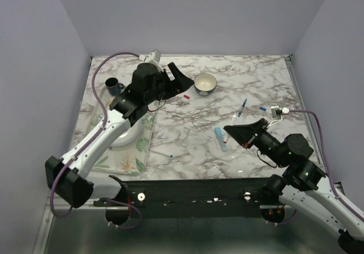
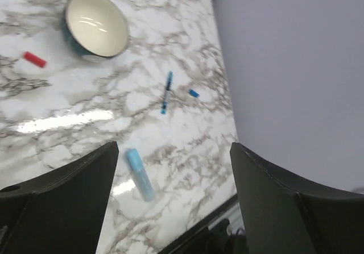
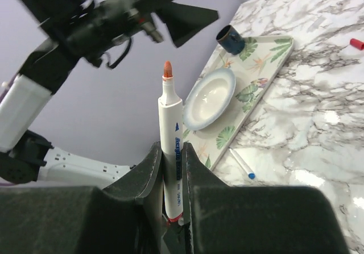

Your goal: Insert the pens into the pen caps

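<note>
My right gripper (image 3: 170, 152) is shut on a white pen (image 3: 172, 129) with a red tip, which stands up between the fingers. In the top view this gripper (image 1: 228, 129) hovers over the right middle of the table. My left gripper (image 2: 173, 147) is open with nothing between its fingers, high at the back (image 1: 181, 78) next to the bowl. A red pen cap (image 2: 34, 59) lies left of the bowl. On the marble also lie a dark blue pen (image 2: 166, 92), a small blue cap (image 2: 194, 93) and a thick pale blue marker (image 2: 140, 174). A white pen with a blue tip (image 3: 242, 164) lies by the tray.
A cream bowl with a dark outside (image 1: 205, 83) stands at the back middle. A leaf-patterned tray (image 1: 142, 147) on the left holds a white plate (image 3: 210, 98). A dark blue mug (image 1: 114, 85) stands behind it. Purple walls close in the table.
</note>
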Action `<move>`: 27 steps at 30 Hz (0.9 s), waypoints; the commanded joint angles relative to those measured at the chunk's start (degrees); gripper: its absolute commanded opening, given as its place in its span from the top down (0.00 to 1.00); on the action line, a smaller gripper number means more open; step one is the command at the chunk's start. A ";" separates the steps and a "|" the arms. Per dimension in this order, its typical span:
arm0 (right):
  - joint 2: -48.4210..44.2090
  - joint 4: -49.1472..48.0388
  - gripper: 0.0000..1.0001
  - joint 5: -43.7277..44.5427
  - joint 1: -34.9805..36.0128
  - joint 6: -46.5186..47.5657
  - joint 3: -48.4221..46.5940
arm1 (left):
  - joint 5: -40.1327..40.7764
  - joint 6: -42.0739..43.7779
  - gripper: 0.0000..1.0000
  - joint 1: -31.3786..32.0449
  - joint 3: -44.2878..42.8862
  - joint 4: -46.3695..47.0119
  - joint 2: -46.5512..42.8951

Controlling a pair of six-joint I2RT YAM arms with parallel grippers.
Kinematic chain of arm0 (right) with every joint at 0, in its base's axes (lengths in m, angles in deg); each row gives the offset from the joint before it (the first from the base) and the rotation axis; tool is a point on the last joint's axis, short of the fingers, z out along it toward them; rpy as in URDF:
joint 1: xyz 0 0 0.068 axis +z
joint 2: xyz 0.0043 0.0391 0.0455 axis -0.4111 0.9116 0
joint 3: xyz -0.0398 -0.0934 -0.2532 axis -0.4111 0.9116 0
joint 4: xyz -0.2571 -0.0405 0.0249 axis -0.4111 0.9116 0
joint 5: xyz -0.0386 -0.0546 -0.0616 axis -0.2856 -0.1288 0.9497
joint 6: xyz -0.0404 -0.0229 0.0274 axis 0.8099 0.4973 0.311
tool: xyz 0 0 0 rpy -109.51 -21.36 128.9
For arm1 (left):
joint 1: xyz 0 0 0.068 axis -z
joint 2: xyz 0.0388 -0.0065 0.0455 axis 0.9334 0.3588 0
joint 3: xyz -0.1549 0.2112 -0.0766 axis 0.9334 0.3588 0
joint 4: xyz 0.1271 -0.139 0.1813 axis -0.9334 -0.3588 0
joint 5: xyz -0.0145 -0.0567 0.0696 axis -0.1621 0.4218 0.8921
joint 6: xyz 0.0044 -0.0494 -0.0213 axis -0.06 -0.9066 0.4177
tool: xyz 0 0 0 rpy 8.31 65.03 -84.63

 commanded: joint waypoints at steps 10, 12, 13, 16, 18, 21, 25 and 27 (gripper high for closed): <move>-11.68 12.79 0.99 3.64 0.18 4.77 -0.25 | 1.79 12.18 0.32 -8.21 -16.07 7.81 34.91; -11.24 12.53 0.99 2.76 0.18 4.77 -0.95 | -3.65 11.12 0.42 -9.45 -18.62 9.91 40.89; -10.98 12.53 0.99 2.23 0.10 4.68 -1.22 | -4.19 10.78 0.45 -10.41 -20.37 10.01 42.82; -10.36 12.53 0.99 0.56 0.18 4.51 -1.92 | -3.76 10.68 0.48 -11.03 -21.70 11.76 48.02; -10.01 12.97 0.99 0.56 0.18 4.59 -2.19 | -3.15 11.38 0.48 -11.21 -21.88 13.26 50.22; -10.01 13.59 0.99 0.56 0.18 5.56 -2.54 | -2.70 11.65 0.49 -11.65 -24.59 11.79 53.64; -9.22 13.41 0.99 0.56 0.18 6.09 -3.24 | -3.85 11.74 0.49 -11.91 -29.69 8.00 58.56; -8.69 12.97 0.99 0.65 0.18 5.91 -3.51 | -3.41 11.56 0.49 -11.91 -31.02 7.21 60.68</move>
